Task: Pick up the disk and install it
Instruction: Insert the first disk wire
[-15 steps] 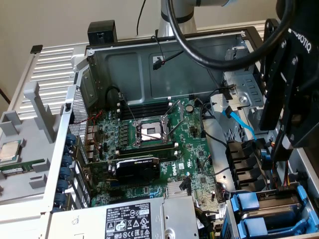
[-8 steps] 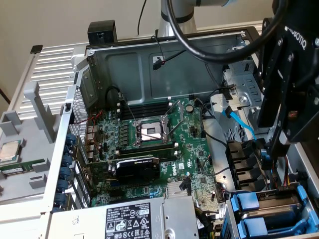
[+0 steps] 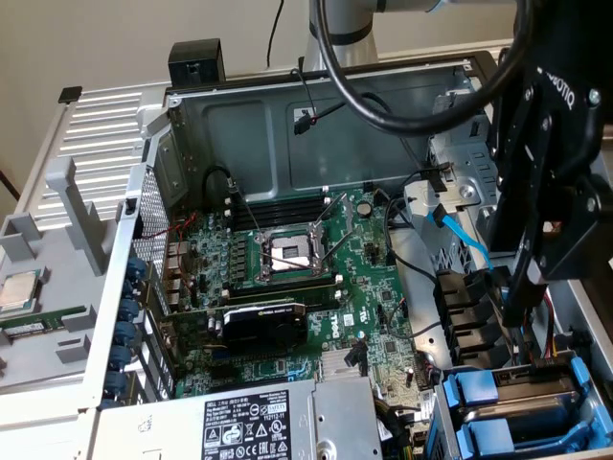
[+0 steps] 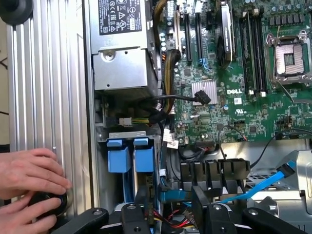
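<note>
Wrist view shows the end effector point(image 4: 170, 202) partly open and empty, just beside the blue carriers point(image 4: 132, 156).

1. soft, even indoor light falls from above; the pale wall point(image 3: 115, 38) is bright, with no hard shadows.
2. the circuit board point(image 3: 383, 316) lies dimmer, shaded by the case walls.
3. the ribbed metal panel point(image 4: 48, 73) catches a mild sheen.
4. the gripper point(image 4: 170, 207) reads near black.

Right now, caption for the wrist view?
Open gripper hovers by two blue carriers in the PC's drive bay; a person's hands hold a black round knob.
</note>
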